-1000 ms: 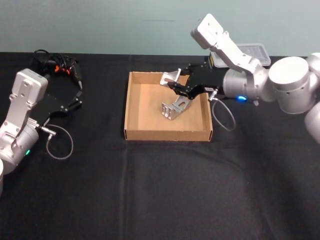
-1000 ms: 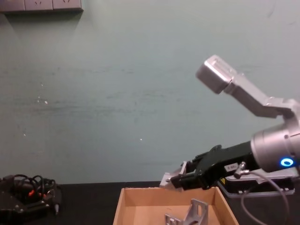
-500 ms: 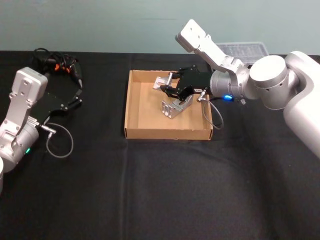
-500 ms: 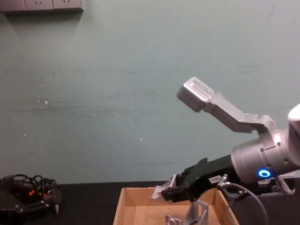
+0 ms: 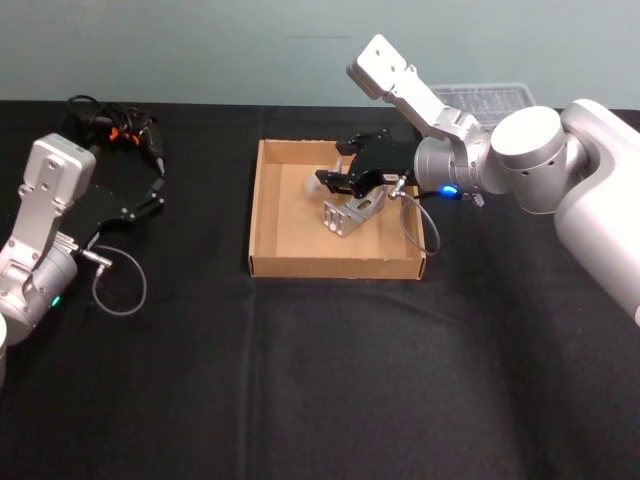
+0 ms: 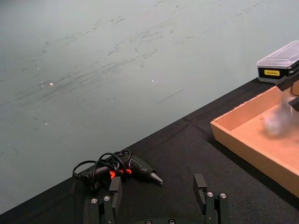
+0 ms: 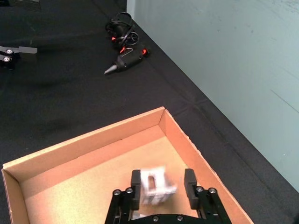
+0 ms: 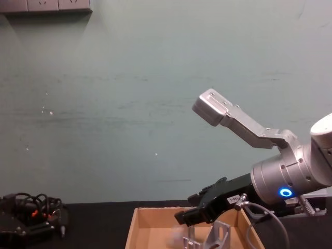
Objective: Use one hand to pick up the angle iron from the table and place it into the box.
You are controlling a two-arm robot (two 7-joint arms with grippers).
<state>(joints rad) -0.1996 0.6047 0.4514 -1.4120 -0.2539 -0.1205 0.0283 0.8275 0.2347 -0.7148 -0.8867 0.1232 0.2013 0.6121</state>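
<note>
- Background: a pale green wall (image 8: 104,104) behind a matte black table (image 5: 300,400), with the tan box (image 5: 335,268) set toward the table's far edge.
- Right gripper (image 5: 335,178): it hangs over the box's interior, above the floor near the far wall, arm reaching in across the box's right wall. Its jaws stand apart.
- Angle iron (image 7: 156,185): a pale, blurred piece between the parted fingers (image 7: 189,183), over the box floor. Whether either finger touches it cannot be told.
- Second bracket (image 5: 350,213): a silver perforated angle piece already resting on the box floor, below the gripper and toward the box's right wall.
- Handling, as a judgement: bent metal, rigid and fairly heavy for its bulk, smooth and likely to slip under a weak pinch. A flat flange offers the surest hold, clamped across its thickness. It is not fragile, so a short fall onto cardboard should do no harm.
- Edges and room: the box walls are low and the floor's left half is bare. The resting bracket crowds the right side, so a landing there may strike it.
- Left gripper (image 6: 156,198): parked well left of the box, fingers spread, near a corded tool (image 5: 120,130).
</note>
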